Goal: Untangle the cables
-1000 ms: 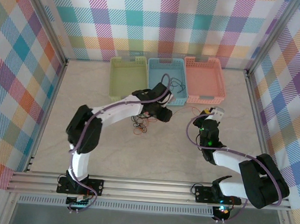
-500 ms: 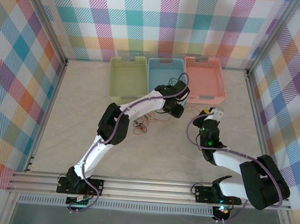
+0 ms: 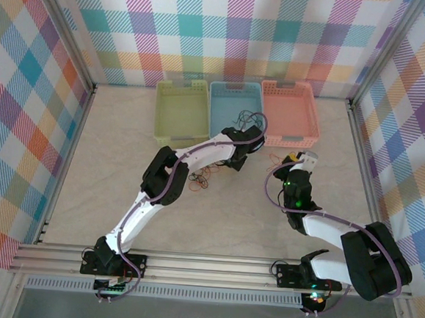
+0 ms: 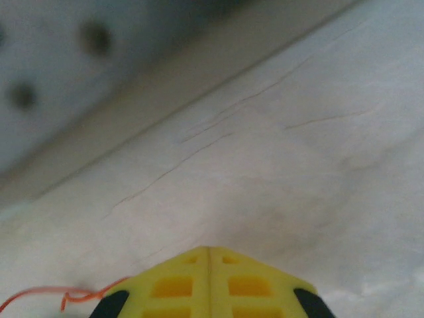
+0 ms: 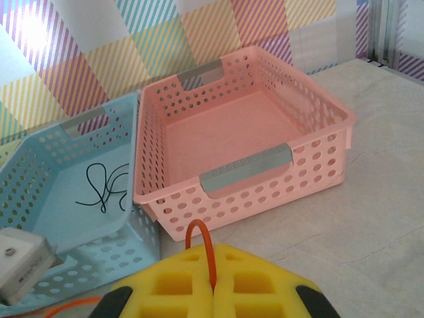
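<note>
An orange cable loops up, pinched in the right pincer.

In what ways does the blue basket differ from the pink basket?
The blue basket is light blue; the pink basket is salmon pink. The blue basket holds a thin black cable; the pink basket holds nothing. Both have perforated walls and grey handle strips.
</note>
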Tool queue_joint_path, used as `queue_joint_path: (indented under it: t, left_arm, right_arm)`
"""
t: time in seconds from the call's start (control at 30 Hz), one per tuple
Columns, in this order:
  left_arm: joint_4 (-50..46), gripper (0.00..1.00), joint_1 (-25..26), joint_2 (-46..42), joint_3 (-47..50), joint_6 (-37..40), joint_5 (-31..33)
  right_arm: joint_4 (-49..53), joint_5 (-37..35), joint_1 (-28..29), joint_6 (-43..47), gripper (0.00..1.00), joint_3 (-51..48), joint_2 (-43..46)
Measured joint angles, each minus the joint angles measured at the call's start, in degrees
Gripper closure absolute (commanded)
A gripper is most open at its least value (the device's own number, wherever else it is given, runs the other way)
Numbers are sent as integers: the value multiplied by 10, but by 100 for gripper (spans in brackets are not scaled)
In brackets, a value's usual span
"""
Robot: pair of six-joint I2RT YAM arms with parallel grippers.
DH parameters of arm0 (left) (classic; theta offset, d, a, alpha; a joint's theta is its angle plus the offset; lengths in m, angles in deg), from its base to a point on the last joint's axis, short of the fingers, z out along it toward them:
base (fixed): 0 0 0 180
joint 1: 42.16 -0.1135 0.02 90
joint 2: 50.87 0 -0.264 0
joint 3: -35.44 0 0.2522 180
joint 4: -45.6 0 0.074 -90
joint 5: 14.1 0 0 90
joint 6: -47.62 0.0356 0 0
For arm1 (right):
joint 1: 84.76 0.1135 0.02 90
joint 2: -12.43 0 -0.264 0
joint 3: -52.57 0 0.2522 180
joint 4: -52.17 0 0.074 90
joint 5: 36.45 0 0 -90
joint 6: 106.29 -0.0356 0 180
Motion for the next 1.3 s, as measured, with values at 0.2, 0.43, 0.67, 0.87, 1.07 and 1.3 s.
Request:
queue_joint_path:
  t: [0.2,0.43,0.67,0.87,1.07,1.3]
  left_arm:
    - [41,100,1,-81,119,-4,58]
    - [99,99,3,-203,226,-16,67]
    - [145,94,3,-297,313,-26,72]
    - [194,91,-8,-387,393,-30,65]
    - [222,88,-49,-504,473,-48,73]
    - [244,81,-79,-592,539,-68,125]
  right_arm:
    - [1,24,4,-2,100,1,0]
    - [2,43,6,-2,100,6,1]
    - [-3,73,16,-2,100,10,11]
    - [-15,110,27,-6,100,18,11]
    - [-15,91,21,-6,100,19,11]
    - [2,28,0,-6,100,19,11]
